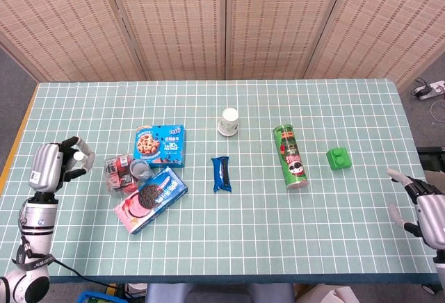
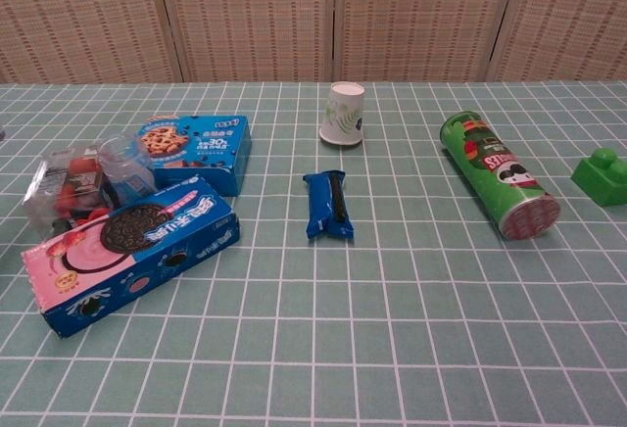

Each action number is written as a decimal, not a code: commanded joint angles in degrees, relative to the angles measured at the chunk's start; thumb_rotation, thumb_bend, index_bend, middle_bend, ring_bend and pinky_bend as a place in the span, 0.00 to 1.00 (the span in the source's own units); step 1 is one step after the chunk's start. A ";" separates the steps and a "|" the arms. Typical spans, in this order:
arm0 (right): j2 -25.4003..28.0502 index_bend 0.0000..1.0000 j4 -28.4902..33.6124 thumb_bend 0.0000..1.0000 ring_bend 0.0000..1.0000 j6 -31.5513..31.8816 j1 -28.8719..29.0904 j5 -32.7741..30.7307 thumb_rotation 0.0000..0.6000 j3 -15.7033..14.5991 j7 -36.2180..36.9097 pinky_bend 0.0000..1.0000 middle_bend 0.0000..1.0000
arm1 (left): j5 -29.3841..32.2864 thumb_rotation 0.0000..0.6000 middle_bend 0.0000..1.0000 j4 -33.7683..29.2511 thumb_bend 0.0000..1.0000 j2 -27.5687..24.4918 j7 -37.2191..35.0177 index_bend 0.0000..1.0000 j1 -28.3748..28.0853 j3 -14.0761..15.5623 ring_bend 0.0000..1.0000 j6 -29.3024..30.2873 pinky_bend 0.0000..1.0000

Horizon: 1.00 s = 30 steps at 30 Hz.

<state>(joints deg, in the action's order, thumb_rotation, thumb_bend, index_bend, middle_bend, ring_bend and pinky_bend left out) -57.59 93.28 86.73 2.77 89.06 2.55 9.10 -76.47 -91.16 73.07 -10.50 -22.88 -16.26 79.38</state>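
At lower left, the left robot hand [image 1: 59, 164] hovers empty, fingers loosely curled but apart, just beside the clear snack packet [image 1: 119, 173]. Risk: brushing it into the Oreo box [image 1: 150, 199]. Right robot hand [image 1: 421, 206] idles spread, empty.

Silver, black-jointed robot hand [image 1: 52, 166]

Setting: indoor robot test or lab station, staged rather than lived in. Evidence: table [image 1: 208, 240] under a teal cloth printed with a white grid, spreading between the left hand [image 1: 57, 166] and the right hand [image 1: 425, 209]; woven folding screens [image 1: 222, 21] closing off the space well beyond both hands; grey floor at each end; power strip [image 1: 431, 89] with cables on the floor behind the right hand; packaged snacks laid out as samples nearer the left hand.
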 commanded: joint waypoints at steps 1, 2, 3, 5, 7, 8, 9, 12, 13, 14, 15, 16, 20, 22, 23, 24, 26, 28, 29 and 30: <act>-0.01 0.20 -0.02 0.36 0.29 -0.06 0.03 -0.04 1.00 0.01 -0.07 0.37 0.30 | 2.27 1.00 1.00 -3.59 0.58 -1.36 -6.03 0.81 -0.03 -1.25 1.00 -2.42 1.00; -0.02 0.20 0.00 0.36 0.29 -0.12 0.05 -0.06 1.00 0.01 -0.10 0.37 0.30 | 3.21 1.00 1.00 -4.78 0.58 -1.75 -7.73 0.81 -0.01 -1.92 1.00 -2.92 1.00; -0.02 0.20 0.02 0.36 0.29 -0.15 0.07 -0.06 1.00 0.01 -0.12 0.37 0.30 | 3.98 1.00 1.00 -5.63 0.58 -1.91 -8.66 0.81 -0.01 -2.52 1.00 -3.06 1.00; -0.02 0.20 -0.01 0.36 0.29 -0.24 0.10 -0.12 1.00 0.02 -0.11 0.37 0.30 | 5.47 1.00 1.00 -7.34 0.58 -1.83 -9.48 0.81 -0.10 -3.96 1.00 -2.62 1.00; -0.02 0.20 -0.03 0.36 0.29 -0.26 0.10 -0.12 1.00 0.01 -0.08 0.37 0.30 | 6.12 1.00 1.00 -8.60 0.58 -1.52 -9.15 0.81 -0.32 -4.85 1.00 -2.02 1.00; -0.01 0.20 -0.03 0.36 0.29 -0.26 0.11 -0.13 1.00 0.01 -0.06 0.37 0.30 | 6.38 1.00 1.00 -9.20 0.58 -1.32 -8.79 0.81 -0.47 -5.19 1.00 -1.78 1.00; 0.02 0.20 -0.03 0.36 0.29 -0.29 0.12 -0.15 1.00 0.02 -0.04 0.37 0.30 | 6.62 1.00 1.00 -9.91 0.58 -1.00 -8.11 0.81 -0.76 -5.51 1.00 -1.58 1.00; 0.06 0.20 -0.04 0.36 0.29 -0.25 0.11 -0.10 1.00 0.00 0.09 0.37 0.30 | 6.84 1.00 1.00 -11.12 0.58 -0.07 -5.89 0.81 -1.61 -5.74 1.00 -1.49 1.00; 0.08 0.20 -0.05 0.36 0.29 -0.21 0.09 -0.07 1.00 -0.01 0.14 0.37 0.30 | 6.89 1.00 1.00 -11.33 0.58 0.29 -5.28 0.81 -1.88 -5.73 1.00 -1.52 1.00; 0.11 0.20 -0.05 0.36 0.29 -0.16 0.07 -0.03 1.00 -0.01 0.20 0.37 0.30 | 6.97 1.00 1.00 -11.48 0.58 0.68 -4.76 0.81 -2.16 -5.73 1.00 -1.60 1.00; 0.15 0.20 -0.05 0.36 0.29 -0.08 0.04 0.01 1.00 -0.02 0.31 0.37 0.30 | 7.09 1.00 1.00 -11.53 0.58 1.20 -4.11 0.81 -2.53 -5.69 1.00 -1.75 1.00; 0.18 0.20 -0.06 0.36 0.29 -0.03 0.02 0.04 1.00 -0.02 0.41 0.37 0.30 | 7.19 1.00 1.00 -11.47 0.58 1.62 -3.64 0.81 -2.79 -5.67 1.00 -1.82 1.00; 0.33 0.20 -0.17 0.36 0.29 0.15 -0.06 0.05 1.00 0.01 0.93 0.37 0.30 | 7.67 1.00 1.00 -10.96 0.58 3.49 -1.87 0.81 -3.93 -5.52 1.00 -2.34 1.00; 0.40 0.20 -0.20 0.36 0.29 0.16 -0.07 0.05 1.00 0.02 1.16 0.37 0.30 | 7.92 1.00 1.00 -10.76 0.58 4.15 -1.27 0.81 -4.38 -5.52 1.00 -2.60 1.00; 0.42 0.20 -0.23 0.36 0.29 0.18 -0.07 0.06 1.00 0.03 1.26 0.37 0.30 | 8.02 1.00 1.00 -10.67 0.58 4.46 -1.06 0.81 -4.60 -5.54 1.00 -2.74 1.00; 0.45 0.20 -0.25 0.36 0.29 0.19 -0.07 0.07 1.00 0.03 1.39 0.37 0.30 | 8.14 1.00 1.00 -10.53 0.58 4.82 -0.76 0.81 -4.89 -5.55 1.00 -2.96 1.00; 0.54 0.20 -0.29 0.36 0.29 0.20 -0.08 0.12 1.00 0.01 1.66 0.37 0.30 | 8.34 1.00 1.00 -10.12 0.58 5.44 -0.19 0.81 -5.40 -5.62 1.00 -3.24 1.00; 0.58 0.20 -0.35 0.36 0.29 0.24 -0.10 0.13 1.00 0.01 1.85 0.37 0.30 | 8.53 1.00 1.00 -9.76 0.58 5.93 0.20 0.81 -5.77 -5.71 1.00 -3.42 1.00; 0.61 0.20 -0.37 0.36 0.29 0.26 -0.11 0.12 1.00 0.02 1.98 0.37 0.30 | 8.67 1.00 1.00 -9.54 0.58 6.22 0.37 0.81 -5.98 -5.79 1.00 -3.53 1.00; 0.63 0.20 -0.39 0.36 0.29 0.27 -0.11 0.11 1.00 0.03 2.06 0.37 0.30 | 8.79 1.00 1.00 -9.38 0.58 6.43 0.47 0.81 -6.13 -5.85 1.00 -3.61 1.00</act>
<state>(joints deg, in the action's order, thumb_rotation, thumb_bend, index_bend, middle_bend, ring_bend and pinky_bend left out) -56.97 92.90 86.99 2.66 89.18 2.58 11.16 -67.76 -100.61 79.41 -10.11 -28.91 -22.06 75.84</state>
